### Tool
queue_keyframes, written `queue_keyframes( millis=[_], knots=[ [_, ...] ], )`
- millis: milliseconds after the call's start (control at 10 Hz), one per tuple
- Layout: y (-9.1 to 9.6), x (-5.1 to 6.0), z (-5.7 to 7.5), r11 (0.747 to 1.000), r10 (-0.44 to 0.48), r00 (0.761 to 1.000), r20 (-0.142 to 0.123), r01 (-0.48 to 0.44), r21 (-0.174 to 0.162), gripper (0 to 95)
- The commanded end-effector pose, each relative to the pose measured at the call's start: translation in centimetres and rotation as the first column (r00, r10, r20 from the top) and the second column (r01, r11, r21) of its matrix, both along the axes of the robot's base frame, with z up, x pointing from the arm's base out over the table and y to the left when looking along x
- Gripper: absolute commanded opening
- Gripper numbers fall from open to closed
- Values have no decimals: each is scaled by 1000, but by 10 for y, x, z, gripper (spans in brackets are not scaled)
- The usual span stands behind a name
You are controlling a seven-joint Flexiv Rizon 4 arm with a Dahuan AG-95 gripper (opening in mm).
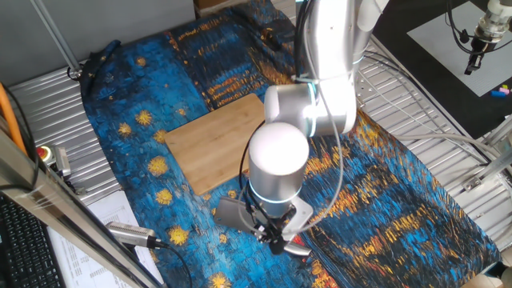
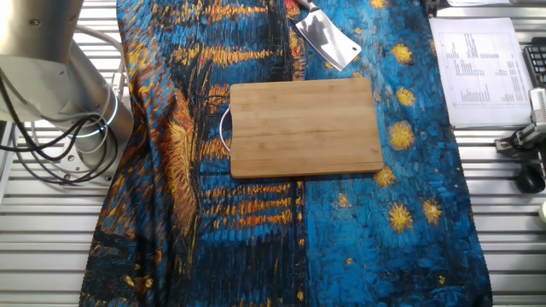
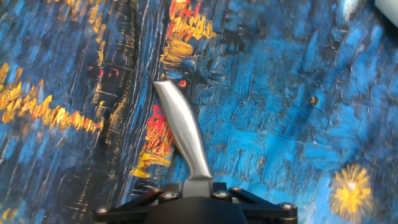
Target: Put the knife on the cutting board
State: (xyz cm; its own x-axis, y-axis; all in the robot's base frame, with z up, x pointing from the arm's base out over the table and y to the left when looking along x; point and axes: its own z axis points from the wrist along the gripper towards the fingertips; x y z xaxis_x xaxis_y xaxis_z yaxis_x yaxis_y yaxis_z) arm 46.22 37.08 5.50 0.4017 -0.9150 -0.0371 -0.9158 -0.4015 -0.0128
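The knife lies low over the blue painted cloth at the near side, its grey blade pointing left and its silver handle under the hand. In the other fixed view the blade shows at the top edge, just beyond the cutting board's far side. The cutting board is a bare tan bamboo rectangle in the middle of the cloth. My gripper is down on the knife where handle meets blade. In the hand view the handle runs out from between the jaws of the gripper, which look closed on it.
A silver cylindrical tool with a black cable lies left of the knife at the cloth's edge. Papers and a keyboard sit beside the cloth. The robot's base and its cables stand on the metal grating.
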Motion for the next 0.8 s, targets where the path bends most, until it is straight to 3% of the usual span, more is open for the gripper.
queue_keyframes(
  millis=[100, 500, 700, 800],
  knots=[
    [3, -2, -1, 999, 32, 999, 0, -32, -8, 380],
    [6, -5, -7, 1000, 22, 1000, 1, -22, -7, 380],
    [6, -4, -5, 1000, 31, 999, -15, -31, -3, 380],
    [6, -4, -5, 998, 55, 998, -21, -56, -24, 380]
  ],
)
